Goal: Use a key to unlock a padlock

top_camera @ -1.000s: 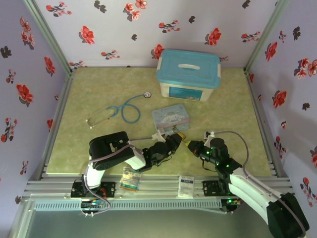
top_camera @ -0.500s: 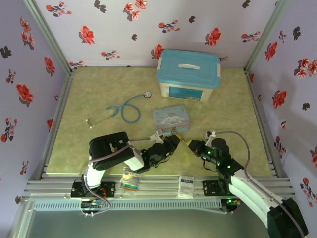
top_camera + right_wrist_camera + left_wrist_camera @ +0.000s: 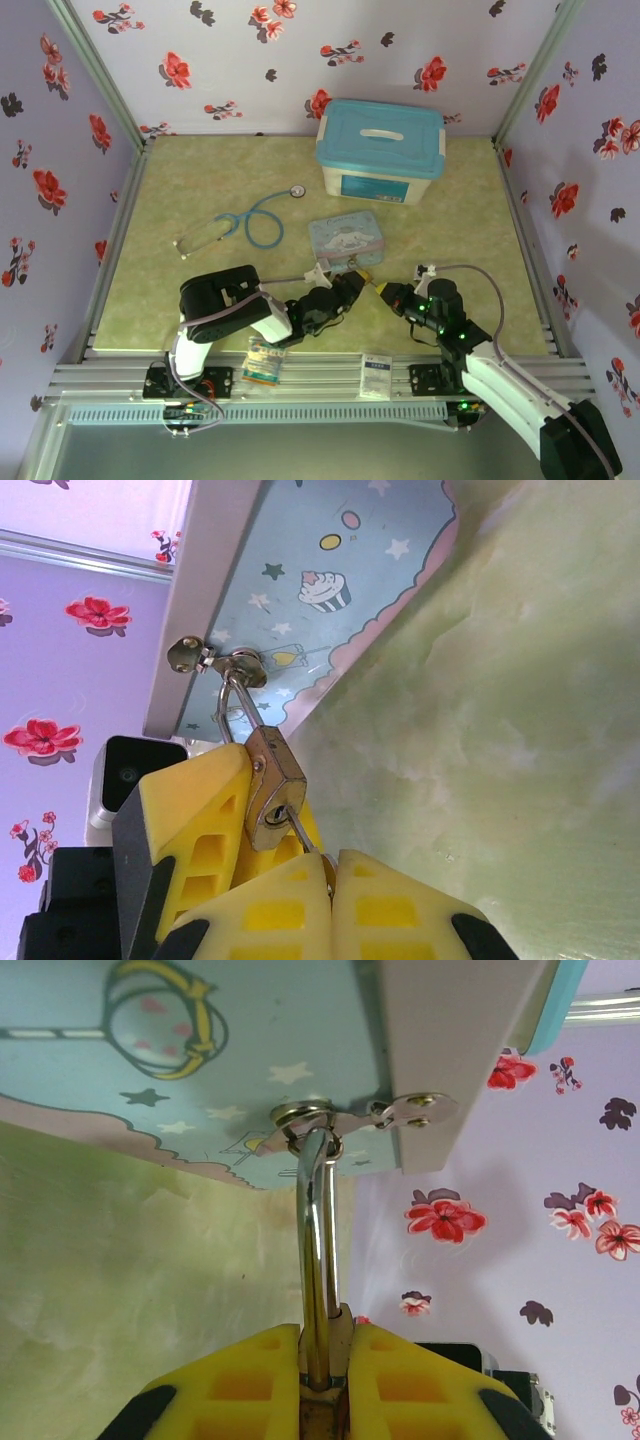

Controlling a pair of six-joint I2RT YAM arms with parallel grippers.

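Note:
The small brass padlock hangs by its silver shackle from the hasp ring of the cartoon tin. My left gripper is shut on the padlock's body, its yellow fingers pressing on both flat sides. The thin key has its tip at the keyhole on the padlock's underside. My right gripper is shut on the key's head. In the top view both grippers meet tip to tip just in front of the tin.
A blue-lidded box stands at the back. A blue stethoscope lies to the left of the tin. Two small packets rest on the near rail. Floral walls close in the green mat.
The right gripper has held still with the key. The left gripper and the padlock have stayed put.

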